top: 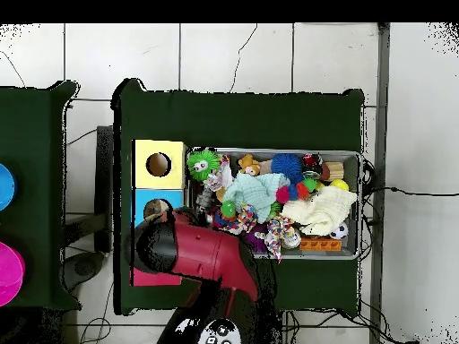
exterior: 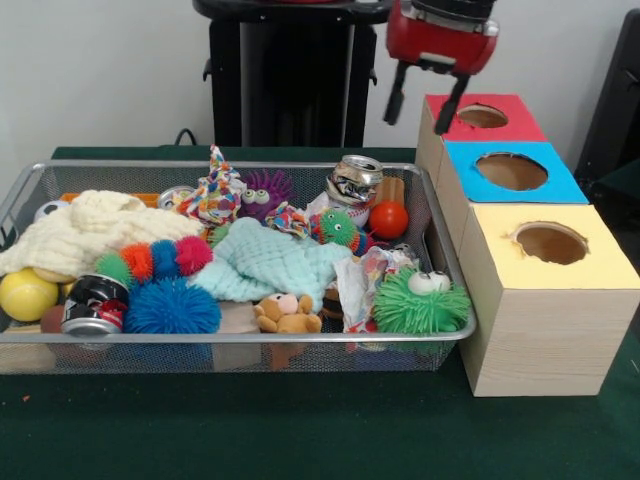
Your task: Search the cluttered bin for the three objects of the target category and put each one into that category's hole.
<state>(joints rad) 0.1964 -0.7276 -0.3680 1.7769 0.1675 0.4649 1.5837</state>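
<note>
At the front edge: the green counter (exterior: 300,430) is bare up to the wire bin (exterior: 240,338).
Front row of bin: a drink can (exterior: 93,305), a blue spiky ball (exterior: 172,308), a little teddy (exterior: 285,314) and a green spiky ball (exterior: 420,303) with eyes sit against the near wall.
Middle of bin: a white printed wrapper (exterior: 358,285) lies beside a mint cloth (exterior: 265,262); a cream knitted cloth (exterior: 90,228) covers the far left part.
Back of bin: a crushed can (exterior: 354,181) stands next to a red ball (exterior: 388,219).
Bottles: I cannot find a clear bottle for sure. They may be under the cloths and toys, or gone already.
Boxes: yellow hole (exterior: 551,243) nearest, blue hole (exterior: 511,171) behind it, red hole (exterior: 482,116) farthest.
Tool (exterior: 424,100): it hangs just above the red box's edge on the bin side, with its two black fingers spread and nothing between them.
What could go wrong: the tool may grab a shiny can or the wrapper, because they look a bit like clear plastic. A thin, dented bottle could squash and pop out. Digging may push toys over the low bin wall. A drop too near the rim could miss the red hole.
Hard to see: from above, the arm covers the tool and most of the red box. The bin floor is hidden under the pile.
</note>
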